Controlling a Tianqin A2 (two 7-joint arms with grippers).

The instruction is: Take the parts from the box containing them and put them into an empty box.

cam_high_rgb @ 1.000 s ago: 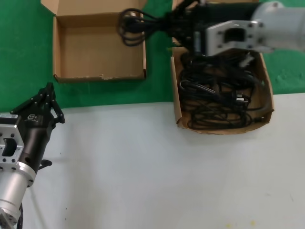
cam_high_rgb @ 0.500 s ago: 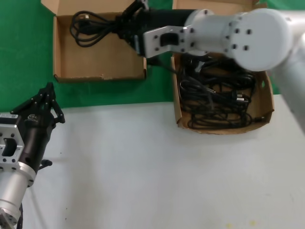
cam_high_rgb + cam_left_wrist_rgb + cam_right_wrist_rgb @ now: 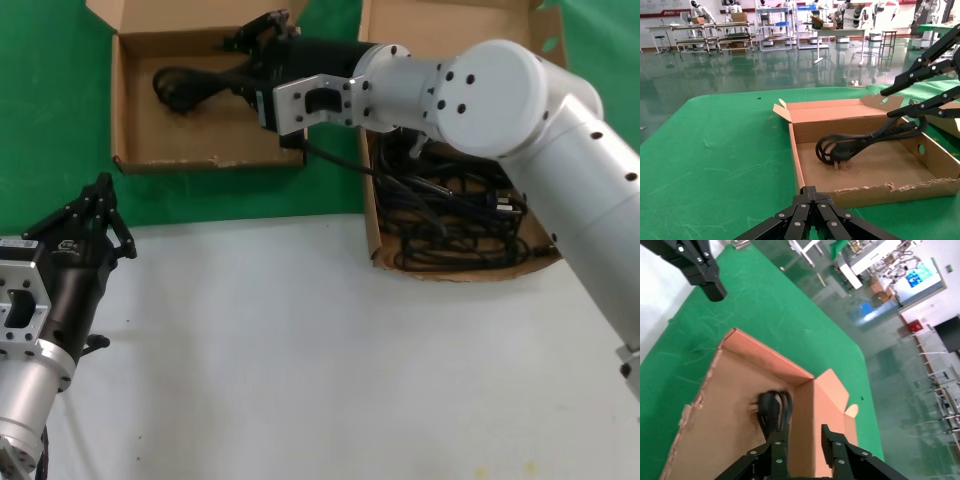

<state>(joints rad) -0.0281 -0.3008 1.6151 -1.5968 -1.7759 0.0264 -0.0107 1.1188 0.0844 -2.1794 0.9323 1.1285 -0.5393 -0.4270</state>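
Head view: the low-walled box (image 3: 140,110) sits on the green mat, with bare floor around the power cord (image 3: 190,88) inside it. The right gripper (image 3: 262,38) reaches across from the deep box (image 3: 371,215), fingers letting go of the cord over the low box's right half. More cords (image 3: 455,215) fill the deep box. The left gripper (image 3: 100,195) hangs over the counter (image 3: 320,350), fingers pressed together.
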